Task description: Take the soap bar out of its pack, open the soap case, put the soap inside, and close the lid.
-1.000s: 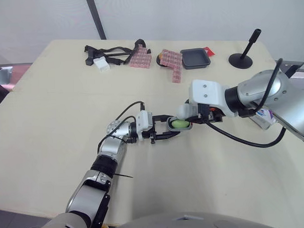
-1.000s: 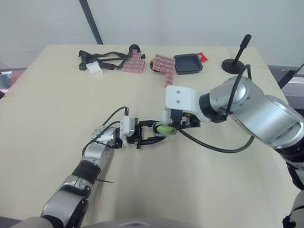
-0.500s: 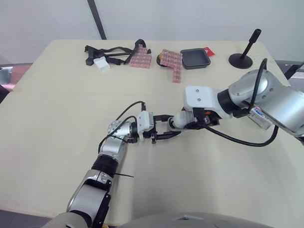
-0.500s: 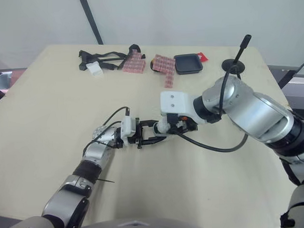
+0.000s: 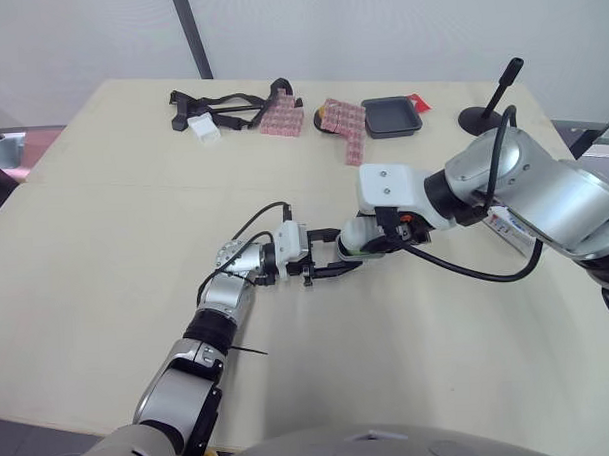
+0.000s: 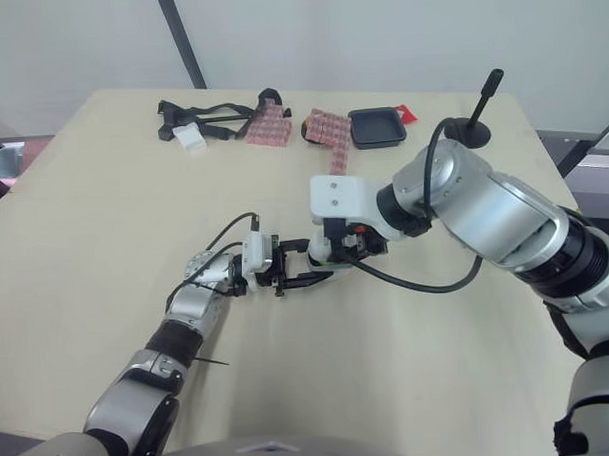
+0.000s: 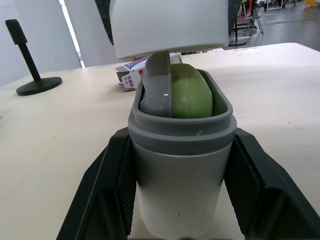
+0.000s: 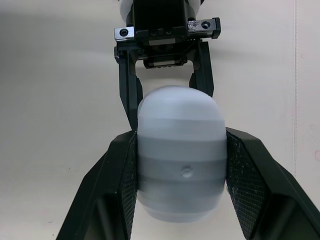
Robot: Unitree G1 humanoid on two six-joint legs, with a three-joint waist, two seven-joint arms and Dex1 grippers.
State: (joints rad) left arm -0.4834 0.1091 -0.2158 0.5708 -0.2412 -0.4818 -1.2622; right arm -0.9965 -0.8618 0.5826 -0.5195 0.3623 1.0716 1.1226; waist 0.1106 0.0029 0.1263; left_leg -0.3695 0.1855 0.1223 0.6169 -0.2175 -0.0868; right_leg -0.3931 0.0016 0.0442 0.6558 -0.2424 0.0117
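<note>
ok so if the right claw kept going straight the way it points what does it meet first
Most likely the soap case base in the left claw: the right claw, shut on the lid, points straight at it, green soap inside. How near the lid is, unclear.

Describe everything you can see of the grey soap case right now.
The grey plastic soap case is a rounded tub with a paler body under a darker rim, near the middle of the beige table. The left gripper clamps it on two sides. A green soap bar sits inside. Its rounded pale lid, pinched by the right gripper, tilts over the opening and is not yet seated.
</note>
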